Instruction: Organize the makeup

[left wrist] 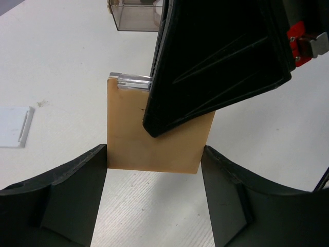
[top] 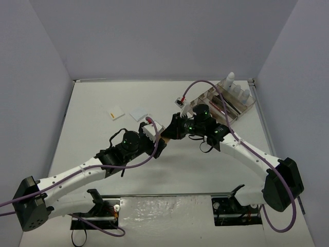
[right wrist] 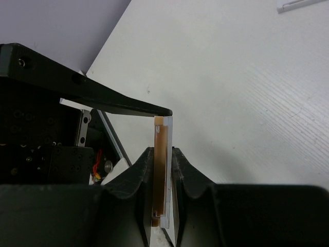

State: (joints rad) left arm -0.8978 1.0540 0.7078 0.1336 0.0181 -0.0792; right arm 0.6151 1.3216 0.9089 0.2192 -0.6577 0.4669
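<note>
A tan square pad [left wrist: 136,136] is held in the air between both grippers, above the middle of the table [top: 103,144]. My right gripper [right wrist: 163,150] is shut on its flat faces; the pad [right wrist: 160,154] stands on edge between the fingers with a clear lid against it. My left gripper [left wrist: 154,154] spans the pad's width, with a fingertip touching each side edge near its lower corners. In the top view the two grippers meet at the pad [top: 165,136]. Two white pads [top: 117,112] [top: 139,113] lie flat on the table behind the left gripper [top: 158,139].
The smoky divided tray [top: 241,109] stands at the back right with white-capped bottles [top: 231,78] and pencils in it. Its corner shows in the left wrist view [left wrist: 134,15]. A white pad [left wrist: 14,127] lies to the left. Purple cables loop over both arms.
</note>
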